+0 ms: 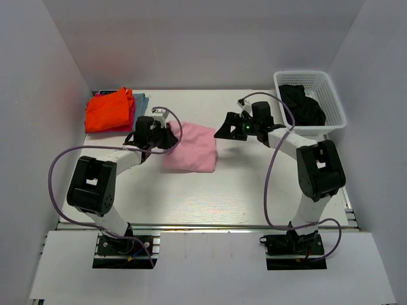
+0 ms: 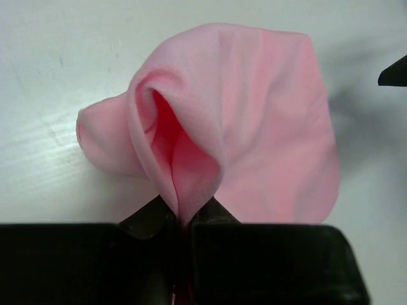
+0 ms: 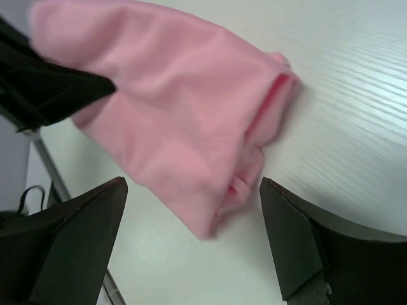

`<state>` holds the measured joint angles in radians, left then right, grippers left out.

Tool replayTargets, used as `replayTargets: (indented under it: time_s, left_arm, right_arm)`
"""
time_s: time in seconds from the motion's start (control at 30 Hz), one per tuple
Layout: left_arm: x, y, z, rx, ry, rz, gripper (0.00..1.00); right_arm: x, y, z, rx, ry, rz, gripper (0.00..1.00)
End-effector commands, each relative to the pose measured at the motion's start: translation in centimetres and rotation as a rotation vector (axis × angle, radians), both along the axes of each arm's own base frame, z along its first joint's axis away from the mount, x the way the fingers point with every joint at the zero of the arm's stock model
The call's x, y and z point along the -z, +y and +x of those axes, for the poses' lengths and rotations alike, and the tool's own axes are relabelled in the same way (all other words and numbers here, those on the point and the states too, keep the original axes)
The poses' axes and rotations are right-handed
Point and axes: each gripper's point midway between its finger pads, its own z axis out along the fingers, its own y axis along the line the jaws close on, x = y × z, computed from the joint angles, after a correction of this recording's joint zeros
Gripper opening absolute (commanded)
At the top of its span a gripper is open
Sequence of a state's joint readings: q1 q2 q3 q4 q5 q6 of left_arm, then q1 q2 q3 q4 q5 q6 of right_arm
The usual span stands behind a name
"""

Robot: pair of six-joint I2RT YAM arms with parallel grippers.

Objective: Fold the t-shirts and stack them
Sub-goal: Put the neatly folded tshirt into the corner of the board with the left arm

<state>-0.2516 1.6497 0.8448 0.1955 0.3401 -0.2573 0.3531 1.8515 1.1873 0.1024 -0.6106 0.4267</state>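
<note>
On the table's far left, a folded orange t-shirt (image 1: 109, 111) lies atop a grey-blue one (image 1: 142, 100), the stack in the making. The left arm reaches forward with its elbow bent and its wrist turned to the right. The left gripper (image 2: 184, 227) is clamped on a pinched ridge of the pink t-shirt (image 1: 191, 151), which it holds up, folded, at mid-table. The cloth looks light, thin and limp. It balloons and creases where pinched, so it will likely sag and slip out of its fold unless taken by an edge or corner through all layers. To its right, the right arm stretches forward and leftward. The right gripper (image 3: 192, 185) hovers just beside the shirt's right edge, its jaws spread wide and holding nothing. At far right, a white basket (image 1: 333, 96) holds a crumpled black t-shirt (image 1: 303, 105) awaiting its turn.
</note>
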Motion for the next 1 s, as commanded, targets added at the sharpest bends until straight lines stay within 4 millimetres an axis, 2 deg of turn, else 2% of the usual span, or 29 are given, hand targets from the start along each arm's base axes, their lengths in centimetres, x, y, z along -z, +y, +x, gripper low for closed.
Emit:
replayTargets:
  time_s: [0.0,0.03,0.07,0.13,0.17,0.2,0.23,0.27,0.4,0.53,0.6,0.63,0.7,0.73,0.8,0.9,0.93,0.97]
  left_arm:
    - [-6.6,0.1,2.4,0.040,-0.186,0.046,0.00]
    - [-7.0,0.2,2.7,0.057,-0.206,0.074,0.00]
    - [-8.3,0.1,3.3,0.068,-0.239,0.089,0.00]
    - [-8.6,0.6,3.6,0.082,-0.257,0.148,0.00]
    - [-8.9,0.9,3.8,0.089,-0.268,0.176,0.00]
    - [-10.0,1.5,4.7,0.054,-0.291,0.211,0.00]
    - [-9.7,2.0,4.9,0.040,-0.269,0.237,0.00]
    - [-10.9,2.5,5.6,0.026,-0.303,0.274,0.00]
    - [-13.2,4.9,7.1,-0.049,-0.352,0.381,0.00]
    - [-16.2,7.1,8.2,-0.100,-0.412,0.462,0.00]
    - [-16.4,9.6,8.8,-0.153,-0.402,0.518,0.00]
    - [-17.7,10.4,9.1,-0.174,-0.417,0.534,0.00]
    - [-17.5,11.6,9.5,-0.186,-0.400,0.552,0.00]
    - [-17.5,12.8,9.8,-0.202,-0.398,0.570,0.00]
    - [-18.2,14.7,10.4,-0.237,-0.403,0.582,0.00]
    - [-18.7,16.3,11.2,-0.261,-0.415,0.590,0.00]
    - [-19.7,17.5,11.5,-0.291,-0.428,0.592,0.00]
    - [-19.5,18.1,11.8,-0.300,-0.421,0.595,0.00]
  right_arm:
    - [-0.4,-3.1,1.4,0.188,-0.035,-0.091,0.90]
    - [-1.4,-4.1,2.1,0.254,-0.079,-0.119,0.90]
    - [-0.6,-5.0,2.0,0.292,-0.071,-0.149,0.90]
    - [-1.3,-6.2,2.2,0.349,-0.099,-0.174,0.90]
    - [-1.3,-6.5,2.1,0.355,-0.098,-0.187,0.90]
    - [-1.2,-6.9,2.2,0.363,-0.101,-0.201,0.90]
    - [-1.6,-7.1,2.2,0.369,-0.109,-0.204,0.90]
    - [-1.7,-7.2,2.2,0.373,-0.110,-0.205,0.90]
    - [-2.1,-7.0,1.9,0.348,-0.109,-0.186,0.90]
    - [-2.4,-6.4,1.8,0.318,-0.112,-0.162,0.90]
    - [-2.6,-6.2,1.6,0.303,-0.111,-0.151,0.90]
    - [-2.4,-6.2,1.6,0.299,-0.110,-0.155,0.90]
    - [-2.8,-6.1,1.5,0.293,-0.115,-0.147,0.90]
    - [-2.8,-6.0,1.6,0.291,-0.116,-0.145,0.90]
    - [-3.2,-5.8,1.6,0.280,-0.125,-0.139,0.90]
    - [-3.4,-5.6,1.7,0.266,-0.130,-0.132,0.90]
    - [-3.6,-5.6,1.8,0.268,-0.133,-0.129,0.90]
    - [-3.5,-5.5,1.8,0.262,-0.132,-0.127,0.90]
